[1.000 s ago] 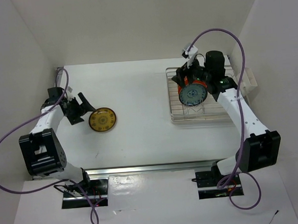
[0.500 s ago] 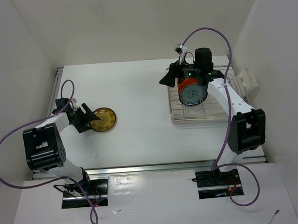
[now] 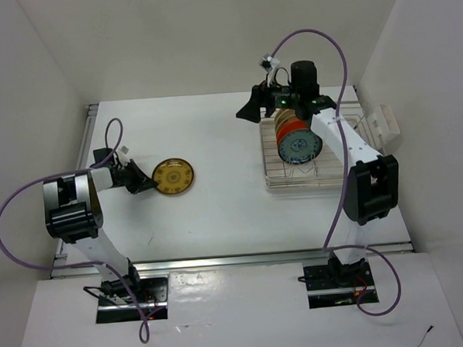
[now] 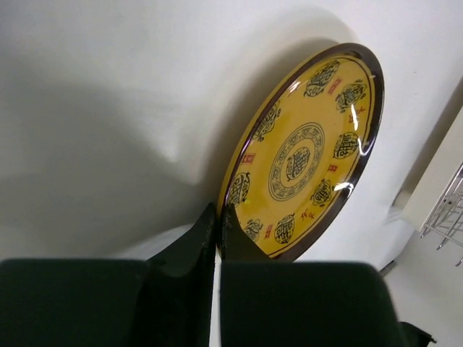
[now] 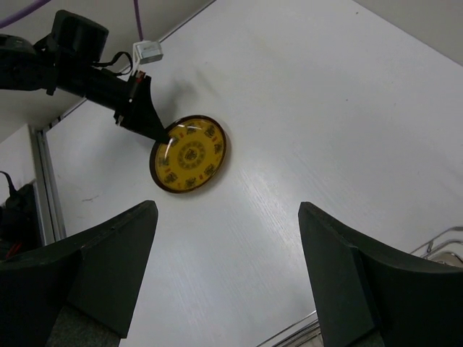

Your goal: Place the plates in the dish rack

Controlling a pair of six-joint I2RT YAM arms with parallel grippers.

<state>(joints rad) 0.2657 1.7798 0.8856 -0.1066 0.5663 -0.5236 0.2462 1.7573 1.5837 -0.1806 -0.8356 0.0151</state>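
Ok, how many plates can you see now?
3. The yellow-brown plate lies on the table by the left gripper; the blue-grey plate and the orange plate stand in the dish rack. Others may be hidden behind them.

Bright, even light, glare streaks on the yellow plate (image 4: 304,163), close fingers (image 4: 181,256) blurred dark.

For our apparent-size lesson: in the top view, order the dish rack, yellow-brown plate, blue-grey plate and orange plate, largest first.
1. dish rack
2. yellow-brown plate and blue-grey plate: look alike, so tied
3. orange plate: partly hidden behind the blue-grey one, shows smallest
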